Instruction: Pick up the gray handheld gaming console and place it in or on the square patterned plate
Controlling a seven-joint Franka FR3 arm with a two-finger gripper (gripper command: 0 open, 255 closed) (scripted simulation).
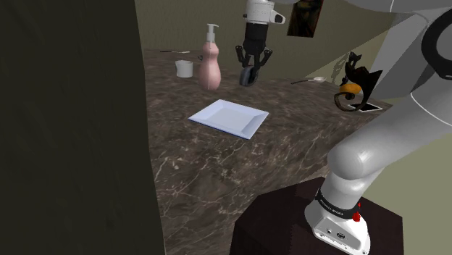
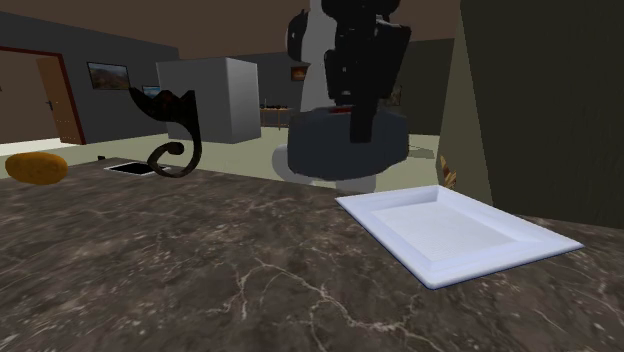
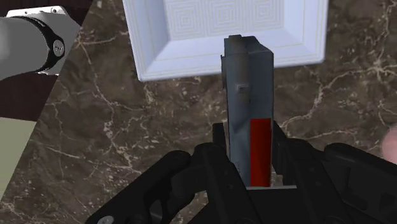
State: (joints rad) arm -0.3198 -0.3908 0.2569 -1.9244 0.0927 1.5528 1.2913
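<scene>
1 hand clasps the gray console near the white plate.

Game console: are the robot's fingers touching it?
Touching. The wrist view shows the gray console clasped between the two black fingers, which press against its sides.

A dark brown marbled table spreads beneath the fingers; beyond them an olive wall carries a framed picture. A grey wall holds a brown door.
</scene>
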